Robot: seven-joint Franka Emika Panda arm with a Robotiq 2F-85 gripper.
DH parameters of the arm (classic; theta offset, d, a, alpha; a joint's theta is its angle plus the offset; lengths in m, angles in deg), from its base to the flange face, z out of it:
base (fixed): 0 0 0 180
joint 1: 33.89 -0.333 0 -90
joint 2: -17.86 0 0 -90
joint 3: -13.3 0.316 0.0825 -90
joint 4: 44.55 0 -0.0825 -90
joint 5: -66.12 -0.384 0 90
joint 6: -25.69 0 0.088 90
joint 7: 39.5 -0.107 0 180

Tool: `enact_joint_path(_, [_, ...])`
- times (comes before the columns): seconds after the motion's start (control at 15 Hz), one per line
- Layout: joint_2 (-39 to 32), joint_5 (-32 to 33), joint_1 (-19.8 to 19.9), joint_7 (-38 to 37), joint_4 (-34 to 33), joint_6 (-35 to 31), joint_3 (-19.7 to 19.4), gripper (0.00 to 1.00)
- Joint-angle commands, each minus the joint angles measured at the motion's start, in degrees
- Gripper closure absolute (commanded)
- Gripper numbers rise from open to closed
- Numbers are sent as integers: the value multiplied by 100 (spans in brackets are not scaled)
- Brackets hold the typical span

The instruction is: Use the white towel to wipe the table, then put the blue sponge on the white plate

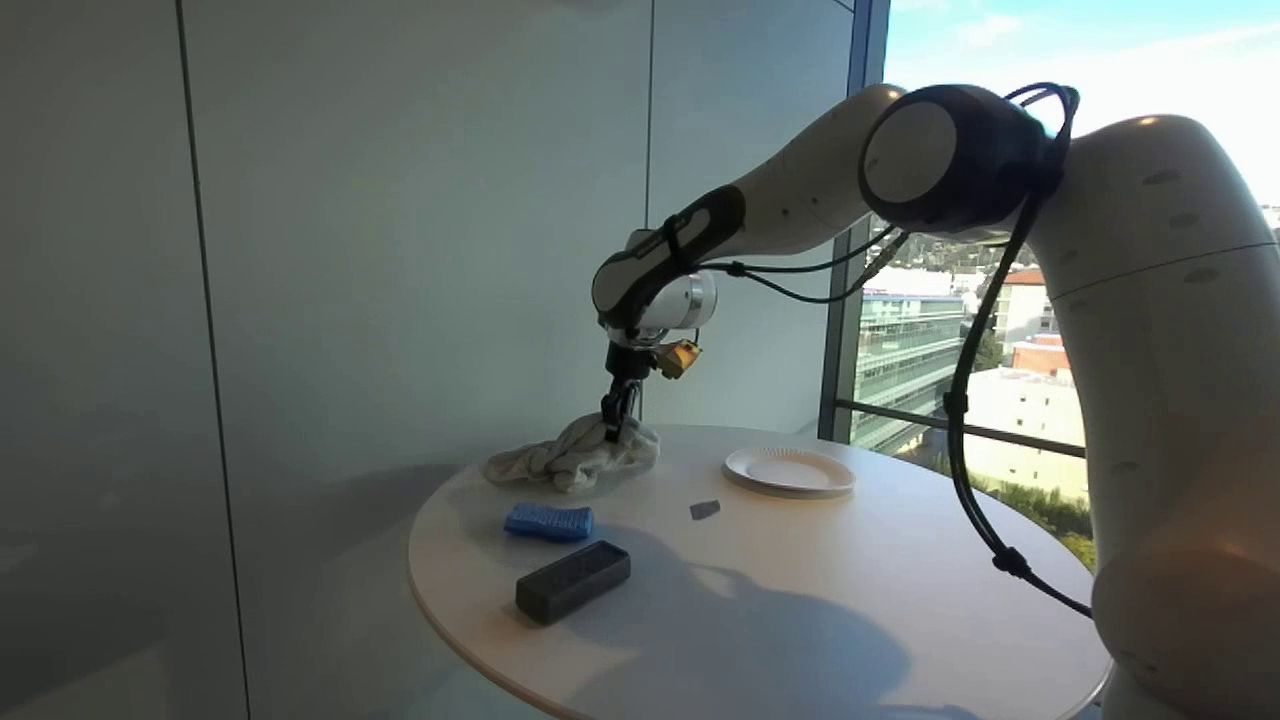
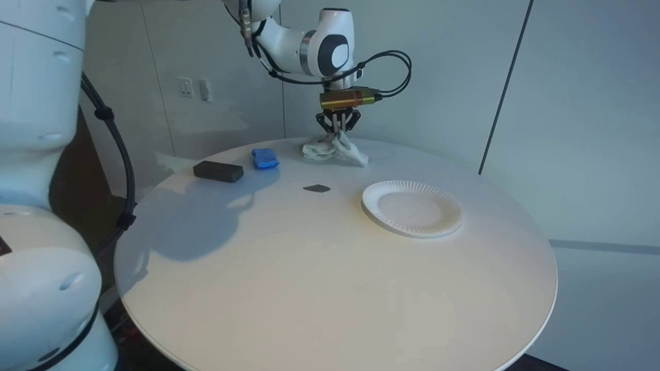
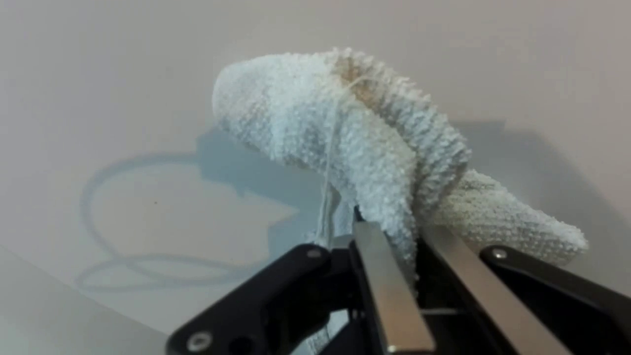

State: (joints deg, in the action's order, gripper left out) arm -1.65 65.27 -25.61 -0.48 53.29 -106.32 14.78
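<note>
My gripper (image 1: 614, 430) is shut on a bunched fold of the white towel (image 1: 570, 460) near the table's far edge. In the wrist view the towel (image 3: 315, 113) runs up between the two fingers (image 3: 394, 231), and a brown stain shows on it. The rest of the towel lies crumpled on the white round table (image 2: 356, 288). The blue sponge (image 1: 548, 522) lies on the table, apart from the towel; it also shows in an exterior view (image 2: 265, 158). The white plate (image 1: 790, 470) lies flat on the table with nothing on it, and also shows here (image 2: 412, 208).
A dark grey block (image 1: 572, 582) lies near the sponge and also shows in an exterior view (image 2: 218, 171). A small flat grey patch (image 2: 316, 188) lies on the table between sponge and plate. A grey wall (image 1: 420, 240) stands close behind the table.
</note>
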Motion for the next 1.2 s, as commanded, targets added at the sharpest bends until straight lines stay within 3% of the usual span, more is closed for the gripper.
enact_joint_path(0.0, [1319,61,-46,-453,981,411,-141,90])
enact_joint_path(0.27, [2519,777,-194,-1415,1682,1527,-332,91])
enact_joint_path(0.4, [3119,734,-215,-1548,2148,2331,-352,91])
enact_joint_path(0.53, [3283,482,-294,-1560,2346,2736,-383,91])
enact_joint_path(0.73, [3437,-65,-516,-1314,2835,2371,-461,91])
enact_joint_path(1.13, [2350,-373,-505,-1566,3126,1318,-601,91])
